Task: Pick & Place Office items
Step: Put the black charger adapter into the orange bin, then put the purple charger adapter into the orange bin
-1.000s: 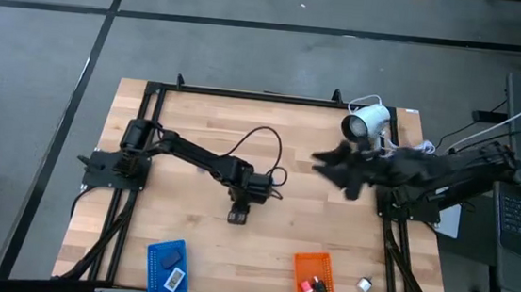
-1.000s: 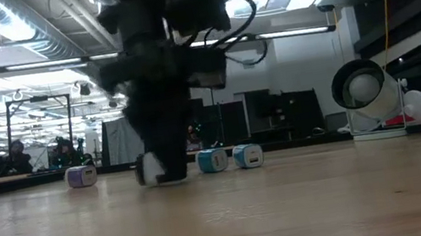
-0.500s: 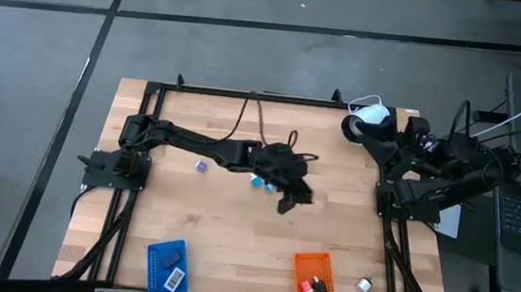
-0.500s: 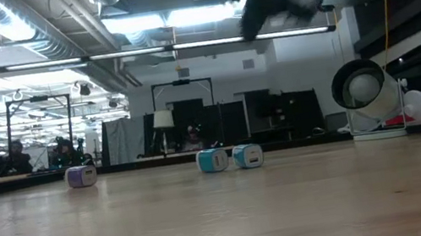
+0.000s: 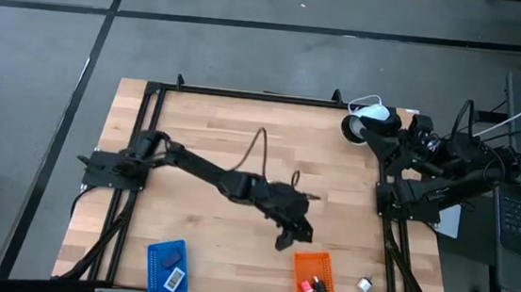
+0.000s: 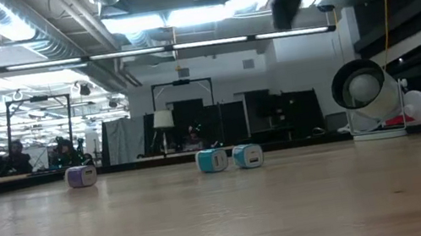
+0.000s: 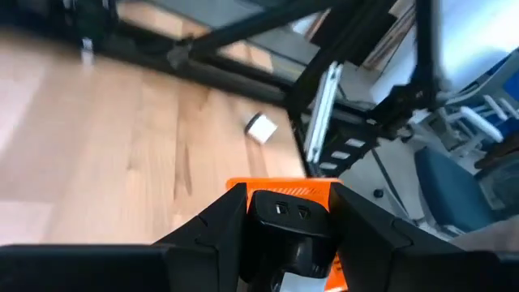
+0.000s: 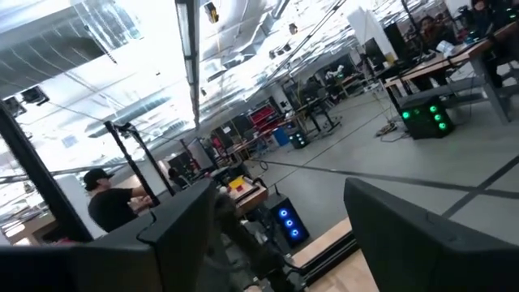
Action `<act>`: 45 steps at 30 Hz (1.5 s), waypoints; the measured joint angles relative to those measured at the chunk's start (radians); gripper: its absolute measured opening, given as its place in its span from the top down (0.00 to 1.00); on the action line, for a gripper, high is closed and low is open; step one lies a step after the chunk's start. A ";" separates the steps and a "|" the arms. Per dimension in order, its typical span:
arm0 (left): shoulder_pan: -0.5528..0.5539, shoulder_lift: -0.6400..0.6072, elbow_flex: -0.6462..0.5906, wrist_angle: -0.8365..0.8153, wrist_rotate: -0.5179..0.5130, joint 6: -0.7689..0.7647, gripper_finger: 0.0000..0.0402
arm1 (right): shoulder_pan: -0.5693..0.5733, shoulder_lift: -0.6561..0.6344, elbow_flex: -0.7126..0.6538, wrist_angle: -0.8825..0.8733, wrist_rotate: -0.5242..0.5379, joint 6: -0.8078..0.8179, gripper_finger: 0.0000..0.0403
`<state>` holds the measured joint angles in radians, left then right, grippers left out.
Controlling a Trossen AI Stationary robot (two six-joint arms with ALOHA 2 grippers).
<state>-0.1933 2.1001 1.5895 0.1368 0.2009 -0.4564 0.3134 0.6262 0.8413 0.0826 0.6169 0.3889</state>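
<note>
Just beside the orange tray, the left end effector has arrived from mid-table gripping a black item, ready to drop it in.

Around my wooden table lies grey concrete floor. Beyond it I see a workshop hall, ceiling strip lights and distant desks.
</note>
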 joint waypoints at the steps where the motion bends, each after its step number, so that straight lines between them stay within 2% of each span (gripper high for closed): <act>1: -0.008 0.025 0.016 0.001 -0.003 -0.002 0.63 | 0.001 0.000 0.000 0.000 0.000 0.004 0.31; 5: -0.034 0.133 0.134 0.005 0.002 -0.005 0.63 | 0.001 0.000 0.000 0.000 -0.001 0.015 0.31; 12: -0.062 0.324 0.413 -0.035 0.077 -0.002 0.63 | 0.001 0.000 0.000 0.000 -0.004 0.015 0.31; 16: -0.065 0.398 0.511 -0.065 0.112 -0.010 0.63 | 0.002 0.000 0.000 0.000 -0.006 0.015 0.31; 26: -0.069 0.435 0.524 -0.081 0.132 -0.055 0.62 | 0.002 0.000 0.000 -0.004 -0.031 0.010 0.31; 32: -0.061 0.435 0.524 -0.081 0.131 -0.058 0.37 | 0.002 0.000 0.000 -0.008 -0.042 -0.001 0.31; 35: -0.047 0.435 0.524 -0.080 0.144 -0.063 0.31 | 0.002 0.000 0.000 -0.008 -0.053 -0.001 0.31; 41: -0.013 0.415 0.524 -0.113 0.196 -0.045 0.31 | 0.002 -0.001 0.000 -0.008 -0.059 -0.009 0.31; 45: 0.030 0.331 0.524 -0.317 0.154 0.106 0.34 | 0.002 -0.007 0.000 -0.009 -0.060 -0.013 0.31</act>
<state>-0.1628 2.4314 2.1139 -0.1806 0.3544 -0.3503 0.3149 0.6189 0.8413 0.0739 0.5568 0.3755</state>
